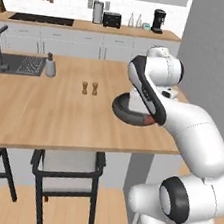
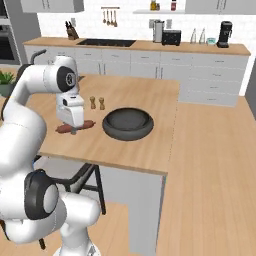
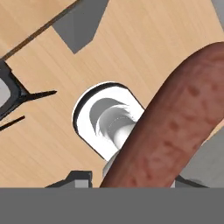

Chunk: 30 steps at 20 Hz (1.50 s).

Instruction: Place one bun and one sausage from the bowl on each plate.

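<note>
One sausage (image 2: 75, 126) hangs crosswise in the claw (image 2: 73, 128), which is closed on its middle, in the air over the floor, in front of the worktop (image 2: 145, 150). One bowl stands near the worktop's edge; seen from the right, its dark inside looks bare. One pair of small shakers (image 2: 97, 103) stands behind the claw.

The right base view shows the sausage whole, both ends sticking out from under the hand. The left base view shows the bowl (image 1: 121, 111) half hidden behind the arm, with a reddish end of the sausage (image 1: 148, 120) at its rim; it also takes in the sink (image 1: 15, 63), one soap bottle (image 1: 50, 65), the shakers (image 1: 89, 87) and two stools (image 1: 68, 171) under the worktop. The hand view has the sausage (image 3: 170, 131) close up, running slantwise across, with wooden floor (image 3: 131, 39) and part of a stool (image 3: 11, 94) beyond.
</note>
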Available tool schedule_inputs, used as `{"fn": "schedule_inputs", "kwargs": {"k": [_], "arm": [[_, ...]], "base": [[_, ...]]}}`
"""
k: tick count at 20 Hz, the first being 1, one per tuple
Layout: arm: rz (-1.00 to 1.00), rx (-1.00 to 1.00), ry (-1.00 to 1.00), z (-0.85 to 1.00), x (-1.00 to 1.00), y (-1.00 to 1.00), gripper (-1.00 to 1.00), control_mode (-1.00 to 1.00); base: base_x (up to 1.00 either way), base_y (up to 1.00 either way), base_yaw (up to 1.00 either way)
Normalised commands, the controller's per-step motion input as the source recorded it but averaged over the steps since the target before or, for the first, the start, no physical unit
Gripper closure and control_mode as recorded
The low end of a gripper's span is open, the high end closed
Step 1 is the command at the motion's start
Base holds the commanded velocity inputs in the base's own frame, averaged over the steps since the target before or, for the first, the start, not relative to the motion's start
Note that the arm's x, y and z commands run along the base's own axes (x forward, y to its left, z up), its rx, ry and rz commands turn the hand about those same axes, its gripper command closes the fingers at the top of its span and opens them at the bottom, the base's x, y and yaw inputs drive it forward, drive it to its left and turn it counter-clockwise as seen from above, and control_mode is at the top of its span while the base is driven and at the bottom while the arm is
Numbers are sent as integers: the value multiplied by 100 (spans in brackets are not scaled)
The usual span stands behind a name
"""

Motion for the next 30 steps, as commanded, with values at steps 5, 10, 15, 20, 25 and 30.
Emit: {"fn": "schedule_inputs", "kwargs": {"k": [5,10,15,20,25,30], "arm": [[0,0,0,0,0,0,100,100],[0,0,0,0,0,0,100,100],[0,0,0,0,0,0,100,100],[0,0,0,0,0,0,100,100],[0,0,0,0,0,0,100,100],[0,0,0,0,0,0,100,100]], "base": [[-91,100,3],[-21,100,-5],[0,100,-10],[-2,100,-10],[-3,100,-6],[0,100,0]]}}
